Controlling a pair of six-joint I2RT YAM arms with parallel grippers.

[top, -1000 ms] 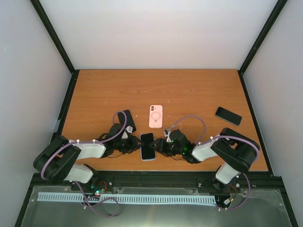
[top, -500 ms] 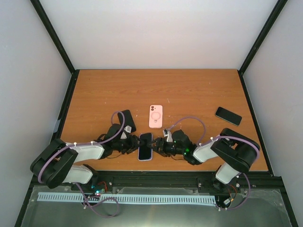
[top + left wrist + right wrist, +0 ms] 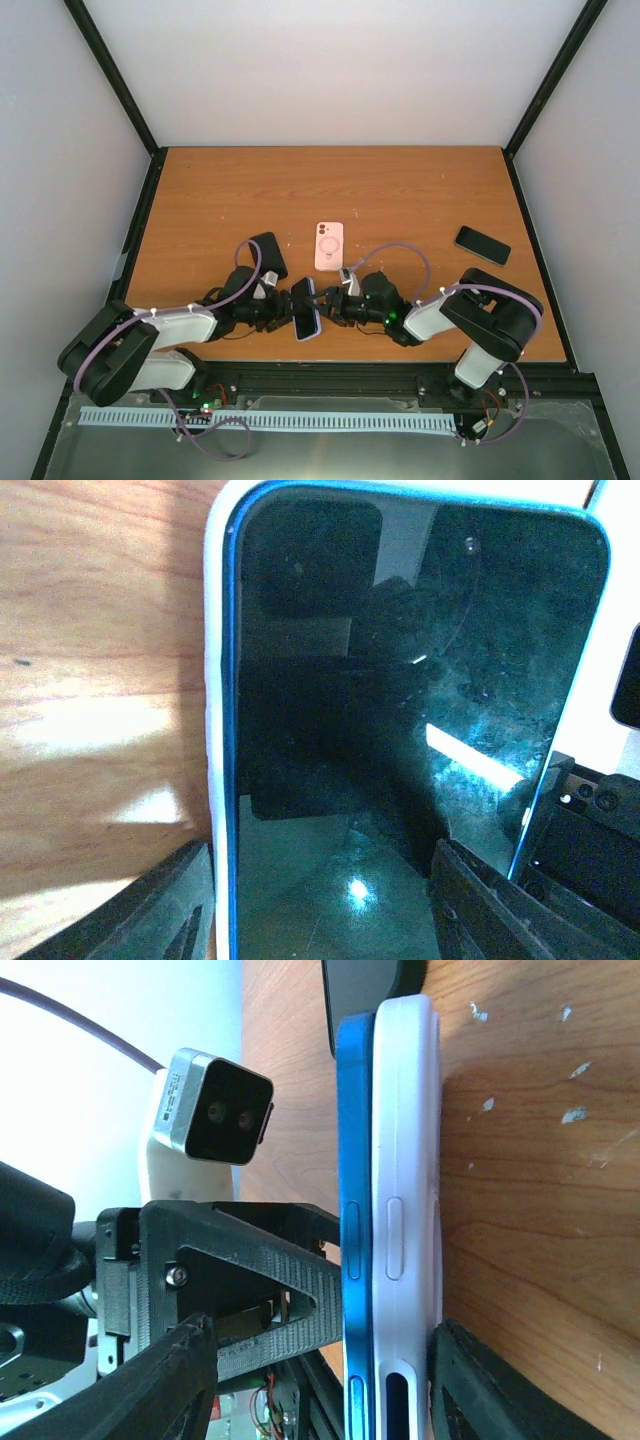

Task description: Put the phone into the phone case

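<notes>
The phone (image 3: 306, 322) at the table's 6 o'clock has swung from square to slanted, its top now toward 11 o'clock, as my left gripper (image 3: 283, 308) widens off it. My right gripper (image 3: 328, 310) straddles it loosely, jaws apart. Its blue edge stands proud of the white case (image 3: 410, 1160), so I judge the seating unfinished. I can read no writing.

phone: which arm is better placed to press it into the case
Right, probably: its jaws straddle the blue phone and white case edge-on, so closing should squeeze them together. The left arm just faces the screen.
</notes>
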